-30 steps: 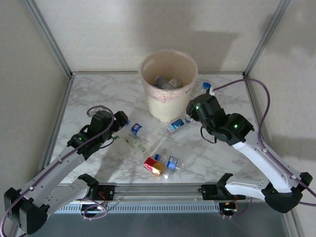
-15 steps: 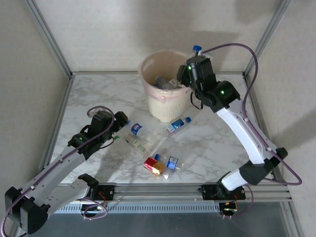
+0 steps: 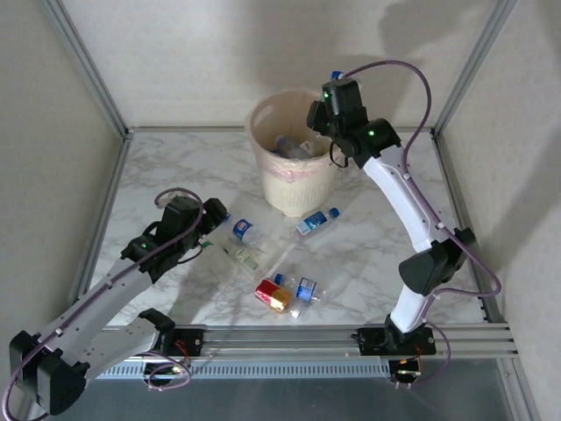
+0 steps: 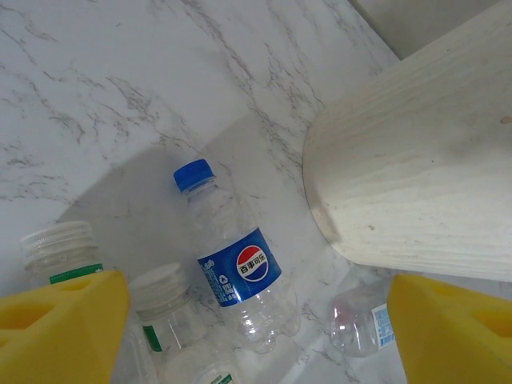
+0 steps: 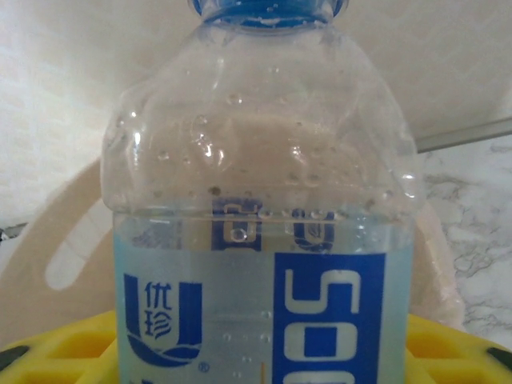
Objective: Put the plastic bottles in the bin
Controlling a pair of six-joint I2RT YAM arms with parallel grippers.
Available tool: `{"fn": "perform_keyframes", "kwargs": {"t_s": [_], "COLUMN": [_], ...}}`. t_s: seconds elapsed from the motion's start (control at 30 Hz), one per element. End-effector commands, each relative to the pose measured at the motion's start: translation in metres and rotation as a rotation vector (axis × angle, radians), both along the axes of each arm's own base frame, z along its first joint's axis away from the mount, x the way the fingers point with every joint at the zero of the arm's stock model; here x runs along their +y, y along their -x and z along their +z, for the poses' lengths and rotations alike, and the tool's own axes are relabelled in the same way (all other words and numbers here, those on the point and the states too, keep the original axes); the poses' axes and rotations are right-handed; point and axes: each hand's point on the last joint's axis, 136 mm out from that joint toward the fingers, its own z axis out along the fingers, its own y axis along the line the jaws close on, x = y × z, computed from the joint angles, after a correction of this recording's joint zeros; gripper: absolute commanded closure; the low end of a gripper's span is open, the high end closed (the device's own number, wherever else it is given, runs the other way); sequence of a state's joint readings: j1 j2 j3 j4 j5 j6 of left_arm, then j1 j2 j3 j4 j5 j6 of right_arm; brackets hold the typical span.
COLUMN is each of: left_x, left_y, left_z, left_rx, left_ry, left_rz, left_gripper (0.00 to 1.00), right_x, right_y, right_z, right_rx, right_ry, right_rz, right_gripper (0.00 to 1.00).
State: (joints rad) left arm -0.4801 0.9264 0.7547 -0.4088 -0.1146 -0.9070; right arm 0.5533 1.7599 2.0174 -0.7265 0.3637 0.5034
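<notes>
Near the tabletop's [image 3: 166, 167] front edge lie a red-and-gold can [image 3: 273, 296] and a blue-labelled bottle [image 3: 307, 289], with bare marble on either side. Left of centre, the left gripper [image 4: 256, 320] hangs spread wide over a Pepsi bottle [image 4: 240, 276]. By the far edge, the right gripper [image 3: 316, 115] clamps a clear bottle [image 5: 264, 240] above the bin's [image 3: 294, 189] rim. Pale walls [image 3: 175, 53] close in the far corners.

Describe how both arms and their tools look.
The left arm and right arm have white link shells and black joints with small green lights. A purple cable loops alongside each. The left tool and right tool have black housings, and their fingers are bright yellow with moulded recesses.
</notes>
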Motion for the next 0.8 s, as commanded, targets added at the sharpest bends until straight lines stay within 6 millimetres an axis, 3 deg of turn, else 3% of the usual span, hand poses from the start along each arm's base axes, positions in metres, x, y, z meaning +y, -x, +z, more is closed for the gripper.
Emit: {"fn": "perform_keyframes", "kwargs": {"t_s": [0.0,0.17,0.3,0.43,0.6,0.77], "left_x": [0.005,0.006,0.008,0.012,0.018,0.015], "left_y": [0.004,0.005,0.008,0.015,0.027,0.045], "left_z": [-0.007,-0.01,-0.009,-0.011,-0.018,-0.032], "left_rx": [0.028,0.041,0.045,0.062,0.1,0.15], "left_ry": [-0.002,-0.008,-0.009,-0.022,-0.056,-0.061], "left_rz": [0.015,0.015,0.014,0.021,0.031,0.031], "left_gripper": [0.17,0.18,0.15,0.16,0.17,0.16], "right_x": [0.004,-0.001,-0.008,-0.014,-0.024,-0.022], "right_y": [-0.005,-0.005,-0.001,0.009,0.042,0.09], "right_z": [-0.006,-0.01,-0.002,0.012,0.04,0.043], "right_rx": [0.004,0.014,-0.002,-0.026,-0.101,-0.151], "right_ry": [0.008,0.014,0.011,-0.009,-0.103,-0.186], "right_rz": [0.019,-0.005,-0.026,-0.034,0.007,0.131], "right_gripper": [0.41,0.3,0.2,0.19,0.18,0.18]}}
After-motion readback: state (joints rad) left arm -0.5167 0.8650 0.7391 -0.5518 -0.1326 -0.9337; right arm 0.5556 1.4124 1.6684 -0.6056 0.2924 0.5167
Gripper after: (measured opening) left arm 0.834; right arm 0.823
